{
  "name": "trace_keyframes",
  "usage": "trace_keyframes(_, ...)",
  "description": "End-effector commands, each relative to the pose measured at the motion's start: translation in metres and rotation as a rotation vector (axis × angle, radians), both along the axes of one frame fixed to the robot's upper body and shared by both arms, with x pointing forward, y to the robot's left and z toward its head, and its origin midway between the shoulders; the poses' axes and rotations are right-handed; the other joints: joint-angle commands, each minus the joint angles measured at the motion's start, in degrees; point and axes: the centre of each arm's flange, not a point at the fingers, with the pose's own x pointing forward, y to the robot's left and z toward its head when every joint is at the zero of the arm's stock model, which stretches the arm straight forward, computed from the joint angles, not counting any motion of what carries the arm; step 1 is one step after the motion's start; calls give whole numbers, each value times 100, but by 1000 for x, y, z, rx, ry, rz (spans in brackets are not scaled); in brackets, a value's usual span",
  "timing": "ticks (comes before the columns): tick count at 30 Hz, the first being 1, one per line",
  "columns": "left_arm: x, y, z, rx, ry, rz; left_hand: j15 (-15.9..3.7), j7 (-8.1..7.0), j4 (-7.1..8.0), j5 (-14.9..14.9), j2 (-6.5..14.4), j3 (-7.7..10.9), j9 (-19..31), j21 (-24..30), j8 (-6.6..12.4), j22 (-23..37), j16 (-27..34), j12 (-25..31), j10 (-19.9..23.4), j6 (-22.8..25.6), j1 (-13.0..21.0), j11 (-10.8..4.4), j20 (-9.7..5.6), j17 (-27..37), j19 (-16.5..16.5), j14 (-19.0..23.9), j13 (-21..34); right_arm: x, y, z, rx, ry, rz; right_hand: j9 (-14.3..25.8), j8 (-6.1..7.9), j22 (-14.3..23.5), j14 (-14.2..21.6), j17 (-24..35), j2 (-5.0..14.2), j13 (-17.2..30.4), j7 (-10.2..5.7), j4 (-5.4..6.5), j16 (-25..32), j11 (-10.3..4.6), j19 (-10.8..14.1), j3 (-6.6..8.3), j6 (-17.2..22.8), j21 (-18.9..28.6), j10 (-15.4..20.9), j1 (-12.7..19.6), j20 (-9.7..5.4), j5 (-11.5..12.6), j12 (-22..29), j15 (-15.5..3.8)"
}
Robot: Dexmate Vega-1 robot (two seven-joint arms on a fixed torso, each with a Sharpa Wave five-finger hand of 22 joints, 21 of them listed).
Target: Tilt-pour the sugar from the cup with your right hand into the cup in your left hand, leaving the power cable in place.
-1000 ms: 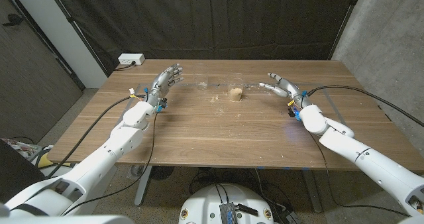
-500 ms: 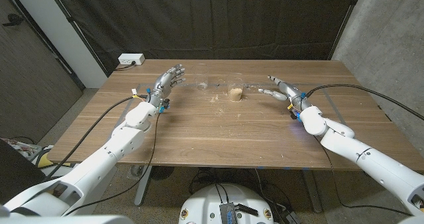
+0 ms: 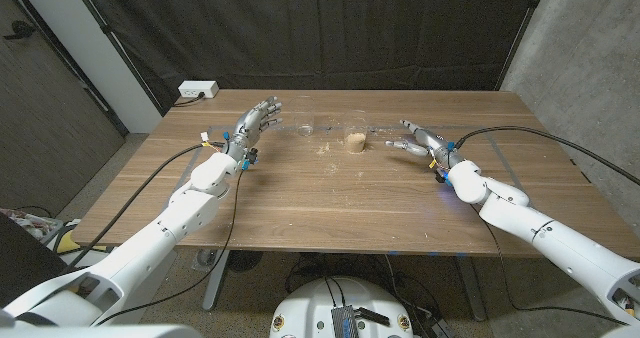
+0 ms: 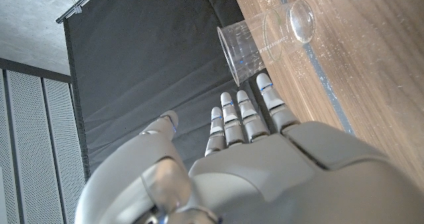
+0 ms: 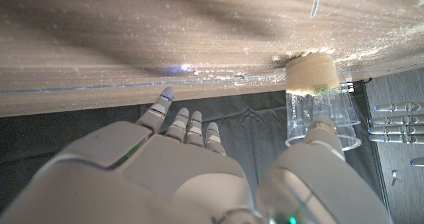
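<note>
Sugar cup upright mid-counter, empty cup near it. Both robot hands, right and left, spread, holding nothing. Clumsy grab: likely tip-over, spilled sugar.

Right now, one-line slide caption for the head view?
Both open robot hands, left hand and right hand, flank a clear plastic cup of sugar and an empty clear plastic cup on the wooden table.

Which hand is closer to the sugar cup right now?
Right. The right hand is open just beside the sugar cup, fingers reaching toward it without touching. The left hand is farther off on the other side, beside the empty cup.
</note>
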Motion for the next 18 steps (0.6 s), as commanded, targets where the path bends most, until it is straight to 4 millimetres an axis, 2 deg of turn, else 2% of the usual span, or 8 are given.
trace_keyframes(1,-9,2,0,-1,-20,15,-2,-2,-16,10,12,8,2,-36,32,29,29,30,59,70,1,-21,-33,8,26,65,14,5,17,1,3,52,4,33,-5,10,-65,12,23,35,10,14,-9,25,-61,-16,-125,-48,-119,35,54,29,-25,35)
trace_keyframes(18,-17,7,-6,-7,-29,17,-20,2,-17,11,13,9,-36,-51,28,34,32,35,73,73,-13,-26,-25,16,28,83,18,3,45,7,-7,67,47,36,34,4,-55,7,80,46,52,-20,25,34,-30,7,-204,-61,-165,131,37,37,2,64)
